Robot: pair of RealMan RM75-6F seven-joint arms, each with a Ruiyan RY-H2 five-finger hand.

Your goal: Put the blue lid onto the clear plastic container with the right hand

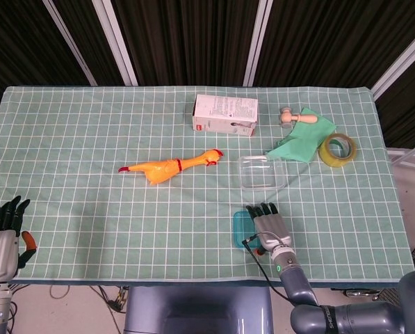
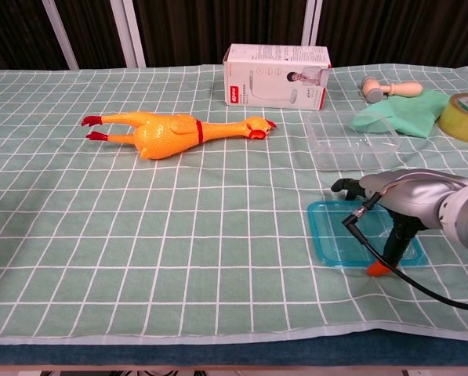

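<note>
The blue lid lies flat on the green checked cloth, just in front of the clear plastic container, which stands open and empty. My right hand is spread palm-down over the lid's right part. Its fingers point toward the container, and its orange-tipped thumb reaches down to the lid's front edge. The hand hides the right side of the lid in the head view. My left hand hangs off the table's front left corner, fingers spread, holding nothing.
A yellow rubber chicken lies left of the container. Behind it stands a white box. At the back right are a green cloth, a wooden-handled tool and a tape roll.
</note>
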